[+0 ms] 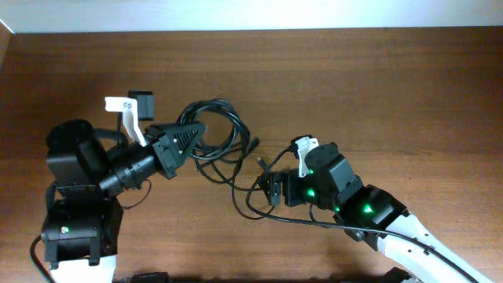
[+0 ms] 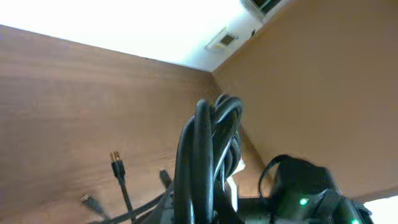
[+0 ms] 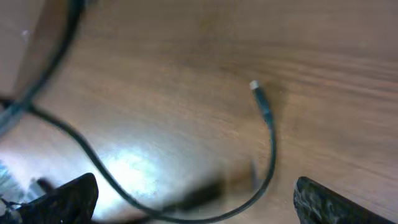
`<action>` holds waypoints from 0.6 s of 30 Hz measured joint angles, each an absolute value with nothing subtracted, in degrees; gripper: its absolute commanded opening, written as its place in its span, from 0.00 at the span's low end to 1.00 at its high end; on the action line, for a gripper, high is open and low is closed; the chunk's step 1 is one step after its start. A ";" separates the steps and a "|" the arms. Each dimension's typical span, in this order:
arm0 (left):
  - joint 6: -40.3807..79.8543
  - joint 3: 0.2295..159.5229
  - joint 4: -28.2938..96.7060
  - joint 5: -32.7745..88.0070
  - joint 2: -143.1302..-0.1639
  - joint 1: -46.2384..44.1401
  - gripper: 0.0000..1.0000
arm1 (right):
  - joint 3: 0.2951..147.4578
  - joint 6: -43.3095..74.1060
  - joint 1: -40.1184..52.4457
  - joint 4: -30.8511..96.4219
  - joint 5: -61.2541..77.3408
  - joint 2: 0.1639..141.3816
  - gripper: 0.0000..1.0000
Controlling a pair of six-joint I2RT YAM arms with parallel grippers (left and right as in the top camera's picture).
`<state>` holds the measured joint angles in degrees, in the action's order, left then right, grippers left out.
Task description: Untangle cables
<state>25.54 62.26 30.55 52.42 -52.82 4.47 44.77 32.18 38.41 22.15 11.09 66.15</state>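
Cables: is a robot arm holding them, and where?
Yes. The left arm has its jaws shut on the cables, pinching the bunched loops at the coil edge nearest it. The right arm has open jaws, holding nothing.

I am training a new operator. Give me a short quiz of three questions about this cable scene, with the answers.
1. True or false: the right end effector is shut on a cable.
2. Which one grips the cable bundle? A. the left end effector B. the right end effector C. neither
3. In the right wrist view, what lies on the table between the open fingers?
Key: 1. False, it is open. 2. A. 3. A loose cable with a metal-tipped plug.
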 measured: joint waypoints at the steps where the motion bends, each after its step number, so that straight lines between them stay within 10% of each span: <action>1: 23.68 62.39 33.08 52.31 -52.80 4.47 0.00 | 44.77 32.64 38.41 22.37 7.46 64.97 0.99; 9: -4.45 63.00 52.69 52.01 -52.71 4.58 0.00 | 44.71 21.93 38.44 22.52 7.25 47.83 0.98; 18: -28.73 63.00 62.74 57.04 -52.69 -7.68 0.00 | 44.62 -0.43 38.44 17.69 25.52 44.97 0.72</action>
